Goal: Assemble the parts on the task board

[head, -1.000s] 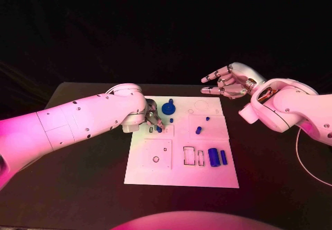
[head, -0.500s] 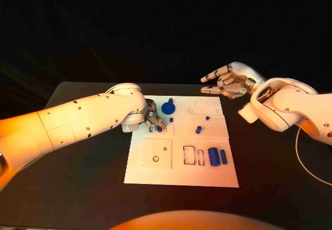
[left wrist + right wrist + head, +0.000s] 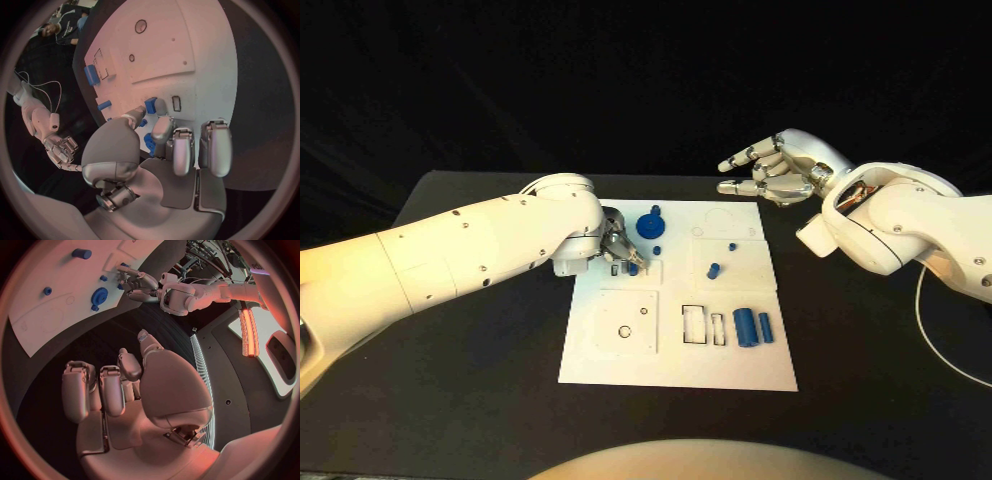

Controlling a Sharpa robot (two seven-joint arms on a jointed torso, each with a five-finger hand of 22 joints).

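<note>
Black tabletop is surrounding the white task board (image 3: 678, 300) at centre frame. I am pinching a small blue part (image 3: 150, 105) in my left hand (image 3: 616, 246) at the board's upper-left, right over its surface. My right hand (image 3: 772, 170) is hovering empty, fingers loosely spread, at upper right. I am judging it best to keep the part upright and lower it slowly.

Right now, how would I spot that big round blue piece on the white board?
Find the white rectangular task board on the black table. At its far edge, just beyond the left hand, sits the round blue disc with a knob, far wider than the slim blue pegs nearby.
</note>
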